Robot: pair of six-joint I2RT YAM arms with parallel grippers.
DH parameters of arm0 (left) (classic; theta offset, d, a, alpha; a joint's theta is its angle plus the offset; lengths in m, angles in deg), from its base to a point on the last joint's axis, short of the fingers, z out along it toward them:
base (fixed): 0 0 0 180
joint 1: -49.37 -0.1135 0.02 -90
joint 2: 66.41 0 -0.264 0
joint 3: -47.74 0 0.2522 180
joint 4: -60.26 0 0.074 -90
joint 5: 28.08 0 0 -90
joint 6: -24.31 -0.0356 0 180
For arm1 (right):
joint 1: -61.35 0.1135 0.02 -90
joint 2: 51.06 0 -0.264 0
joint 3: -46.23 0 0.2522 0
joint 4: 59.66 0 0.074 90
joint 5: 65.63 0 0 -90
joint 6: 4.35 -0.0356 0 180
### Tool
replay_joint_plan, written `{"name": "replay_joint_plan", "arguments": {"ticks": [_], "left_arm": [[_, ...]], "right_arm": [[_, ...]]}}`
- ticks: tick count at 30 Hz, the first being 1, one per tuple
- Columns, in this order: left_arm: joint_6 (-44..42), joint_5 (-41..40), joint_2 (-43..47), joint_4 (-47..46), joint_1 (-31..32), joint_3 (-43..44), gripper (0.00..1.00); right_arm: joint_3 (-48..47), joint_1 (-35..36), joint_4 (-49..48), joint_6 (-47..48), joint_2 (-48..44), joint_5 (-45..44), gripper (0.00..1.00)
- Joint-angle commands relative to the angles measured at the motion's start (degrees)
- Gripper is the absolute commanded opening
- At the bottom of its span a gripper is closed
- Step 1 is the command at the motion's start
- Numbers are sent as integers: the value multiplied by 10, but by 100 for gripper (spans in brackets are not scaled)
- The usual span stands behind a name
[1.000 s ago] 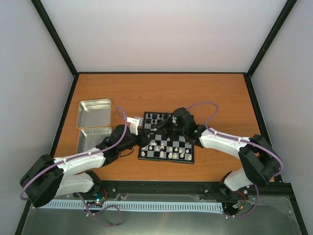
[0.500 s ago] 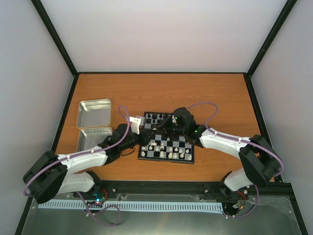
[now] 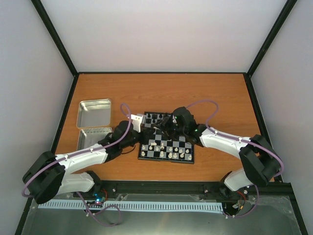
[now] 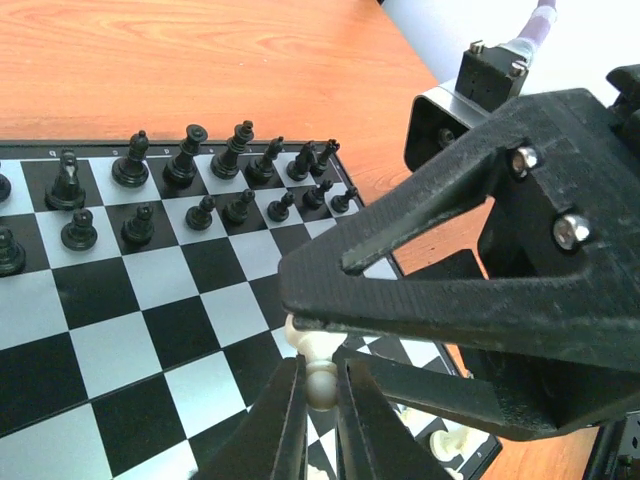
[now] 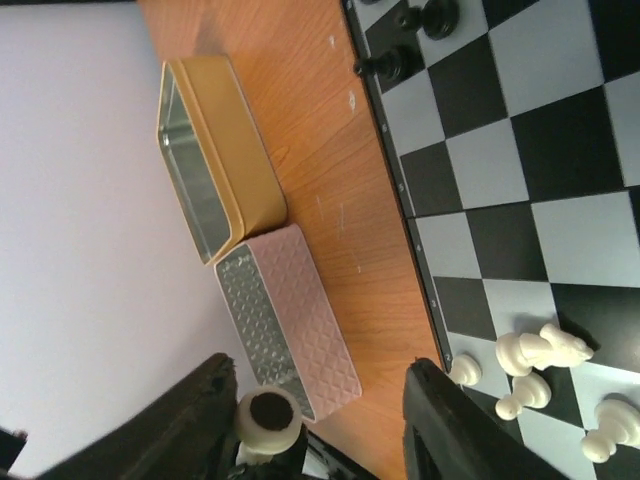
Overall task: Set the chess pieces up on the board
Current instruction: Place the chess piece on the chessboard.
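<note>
The board (image 3: 166, 161) lies mid-table, black pieces (image 3: 155, 117) along its far rows and white pieces (image 3: 168, 154) along its near rows. Both grippers meet above its left part. My left gripper (image 4: 320, 388) is shut on the round head of a cream-white pawn (image 4: 312, 343), held off the squares. My right gripper (image 5: 318, 400) is open; the pawn's dark-felted base (image 5: 268, 418) sits beside one of its fingers (image 5: 200, 410). Those right fingers (image 4: 430, 290) hang just over the pawn in the left wrist view. Black pieces (image 4: 230, 160) stand in two rows behind.
Two shallow metal tins lie left of the board, a plain one (image 3: 94, 112) and a quilted-pattern one (image 3: 90, 134). In the right wrist view they show as a gold-sided tin (image 5: 215, 150) and a pink quilted one (image 5: 290, 320). Black rails edge the table.
My left gripper has closed on the cream-white pawn, and my right gripper has opened off it. The left arm has crept slightly toward the board.
</note>
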Motion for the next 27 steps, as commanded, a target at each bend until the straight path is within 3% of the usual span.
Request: {"name": "replay_joint_plan", "arguments": {"ticks": [1,4,14,21,27], "left_arm": [[-29,-4,17,106,2,62,1],[-44,12,16,203,2,101,0],[-59,72,-43,455,5,250,1],[-63,11,-145,593,69,350,1],[-41,-10,-192,648,110,364,1]], "right_arm": [[-46,-12,80,119,-16,-31,51],[-70,-37,122,198,-37,-20,56],[-15,-107,283,307,-228,-161,59],[43,-108,322,307,-335,-214,60],[54,-108,339,322,-356,-217,60]]}}
